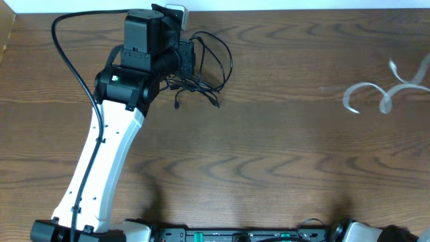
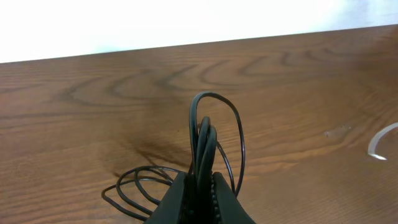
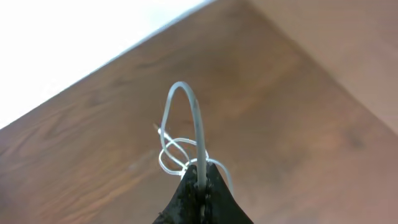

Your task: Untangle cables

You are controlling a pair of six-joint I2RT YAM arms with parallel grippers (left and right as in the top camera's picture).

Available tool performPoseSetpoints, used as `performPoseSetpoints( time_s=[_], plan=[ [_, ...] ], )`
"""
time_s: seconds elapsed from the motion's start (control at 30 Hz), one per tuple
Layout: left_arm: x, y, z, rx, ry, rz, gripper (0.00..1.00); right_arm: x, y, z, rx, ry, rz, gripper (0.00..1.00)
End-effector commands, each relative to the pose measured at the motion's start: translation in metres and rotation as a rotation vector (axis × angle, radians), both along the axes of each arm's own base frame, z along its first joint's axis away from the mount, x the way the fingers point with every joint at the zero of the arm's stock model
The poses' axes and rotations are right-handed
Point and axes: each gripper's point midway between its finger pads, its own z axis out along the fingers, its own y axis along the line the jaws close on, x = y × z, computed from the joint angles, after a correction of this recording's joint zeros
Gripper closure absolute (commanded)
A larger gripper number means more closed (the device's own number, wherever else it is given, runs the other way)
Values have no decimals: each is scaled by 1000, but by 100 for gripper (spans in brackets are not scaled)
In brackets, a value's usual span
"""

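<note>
The black cable (image 1: 218, 57) hangs in loose loops near the table's far edge, left of centre. My left gripper (image 1: 187, 62) is shut on a bunch of its strands. In the left wrist view several black cable (image 2: 214, 124) loops rise from the left gripper (image 2: 202, 186), and more coils hang in the air to its left. The white cable (image 1: 368, 91) hangs in the air at the far right and runs off the overhead view's right edge. In the right wrist view the right gripper (image 3: 202, 180) is shut on one strand of the white cable (image 3: 194, 118), which arches up above small loops. The overhead view does not show the right gripper.
The brown wooden table (image 1: 269, 154) ends at a white wall along the far edge. A thick black arm cable (image 1: 67, 47) arcs beside the left arm. A small white camera is mounted on the left wrist. Both arm bases stand at the near edge.
</note>
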Motion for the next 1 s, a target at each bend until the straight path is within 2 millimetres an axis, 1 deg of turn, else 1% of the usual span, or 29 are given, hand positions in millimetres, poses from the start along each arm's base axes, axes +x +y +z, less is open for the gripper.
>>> performPoseSetpoints(
  time_s=[0.0,0.07,0.1,0.23,0.33,0.47,0.6,0.67,0.7,0.77,0.9,0.97],
  plan=[
    [-1,1,-1,14,-2,-12,92,-51,-53,12,-53,8,-332,99],
    [-3,1,-3,16,6,-12,92,-75,-73,11,-67,26,-465,99],
    [-4,1,-5,18,16,-12,92,-81,-80,10,-50,15,-493,99],
    [-5,1,-5,16,21,-15,92,-90,-92,7,-23,7,-560,99],
    [-7,0,-3,10,15,-21,92,-88,-101,1,-9,11,-584,99],
    [-8,0,1,8,6,-21,93,-81,-114,-16,32,33,-626,99],
    [-10,0,5,4,-3,-23,92,-62,-133,-37,61,51,-646,99],
    [-11,0,7,3,-7,-23,92,-58,-141,-49,72,71,-671,99],
    [-12,1,9,2,-11,-23,92,-57,-149,-59,71,95,-706,99],
    [-13,1,10,1,-15,-24,92,-59,-156,-66,60,121,-745,99],
    [-14,0,12,-2,-18,-27,92,-64,-166,-84,79,162,-798,99],
    [-14,0,12,-3,-18,-27,92,-67,-171,-96,103,190,-828,99]
  ],
)
